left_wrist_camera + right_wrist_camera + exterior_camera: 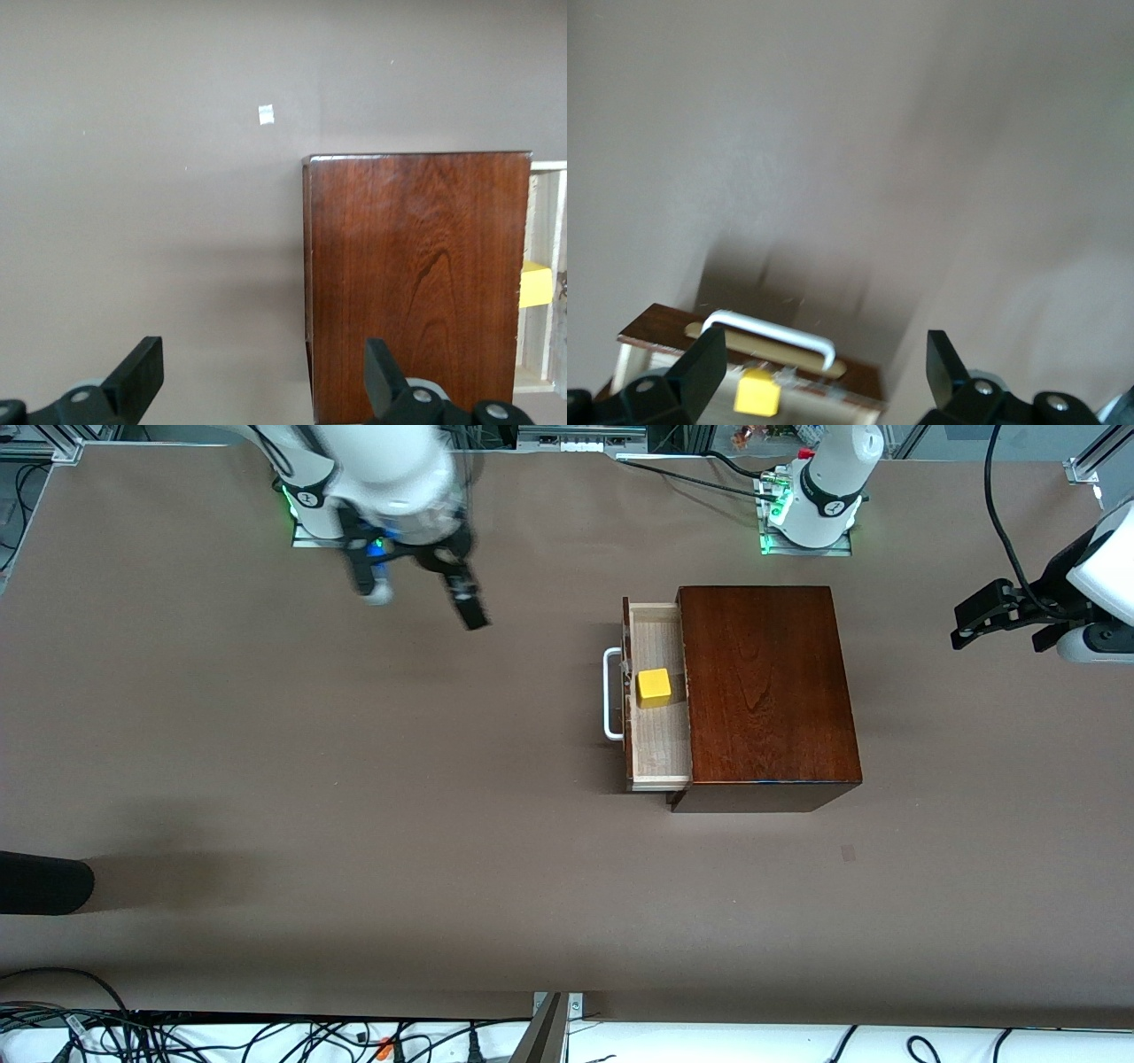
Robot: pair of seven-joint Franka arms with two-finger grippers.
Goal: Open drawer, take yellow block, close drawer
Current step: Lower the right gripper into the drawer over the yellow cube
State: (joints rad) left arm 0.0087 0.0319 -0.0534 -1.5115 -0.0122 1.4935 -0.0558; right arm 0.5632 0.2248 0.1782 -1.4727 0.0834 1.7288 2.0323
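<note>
The reddish-brown wooden box (766,691) stands on the table. Its drawer (660,740) is pulled out toward the right arm's end, white handle (611,695) leading. The yellow block (654,686) lies in the open tray. My right gripper (423,598) is open and empty, over the bare table near its base, well apart from the handle. Its wrist view shows the handle (775,332) and the block (758,392) between its spread fingers (824,372). My left gripper (974,615) is open and empty, over the left arm's end of the table. Its wrist view (263,376) shows the box (412,283) and the block (534,285).
A black object (40,884) juts in at the right arm's end of the table, near the front camera. A small pale mark (848,853) lies on the table nearer the camera than the box. Cables (266,1036) run along the near table edge.
</note>
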